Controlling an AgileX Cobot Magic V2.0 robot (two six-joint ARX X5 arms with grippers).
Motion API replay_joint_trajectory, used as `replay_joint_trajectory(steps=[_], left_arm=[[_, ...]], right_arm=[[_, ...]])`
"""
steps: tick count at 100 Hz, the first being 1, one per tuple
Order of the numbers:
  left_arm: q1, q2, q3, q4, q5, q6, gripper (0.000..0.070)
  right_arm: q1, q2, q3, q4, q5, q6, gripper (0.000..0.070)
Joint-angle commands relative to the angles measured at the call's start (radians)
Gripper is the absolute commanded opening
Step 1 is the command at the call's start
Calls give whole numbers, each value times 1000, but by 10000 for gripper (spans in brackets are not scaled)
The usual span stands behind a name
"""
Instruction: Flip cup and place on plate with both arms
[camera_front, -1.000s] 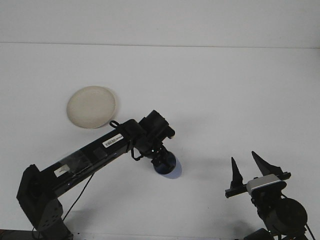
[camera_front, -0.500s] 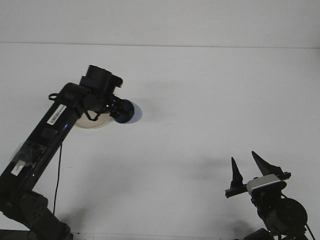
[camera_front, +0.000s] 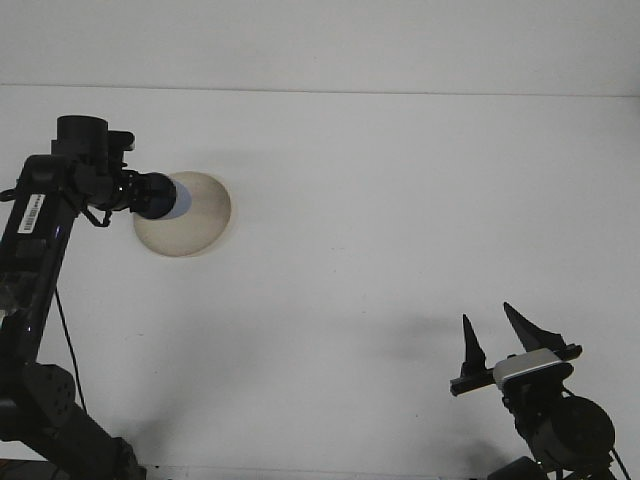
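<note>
Cup (camera_front: 160, 196) | carried from mid-worktop to over plate (camera_front: 195, 215) left edge within last second | left hand (camera_front: 140, 195) clenched on cup, not yet set down | right hand (camera_front: 495, 338) released, idle, unmoved | placing stage likely near.

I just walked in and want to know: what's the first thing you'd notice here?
The left arm reaches up the left side, holding a dark blue cup over the edge of a round plate. At bottom right the right gripper points up with its fingers spread apart, holding nothing, above the white table.
</note>
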Motion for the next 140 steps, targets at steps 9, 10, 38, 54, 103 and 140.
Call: replay_joint_trajectory(steps=[9,10,38,54,103,140], left_arm=[[29,73,19,11,-3,19,14],[31,78,19,11,-3,19,14],[45,208,19,62,-3,19,14],[45,243,19,84,-26,19,14],[45,249,56,119,24,31,451],[38,162,373,-69,59,17,451]], right_arm=[[4,1,8,9,3,-7,415],[4,1,8,9,3,-7,415],[4,1,8,6,3,-6,415],[4,2,8,6,3,-7,415],[4,2,8,6,3,-7,415],[4,2,8,6,3,-6,415]])
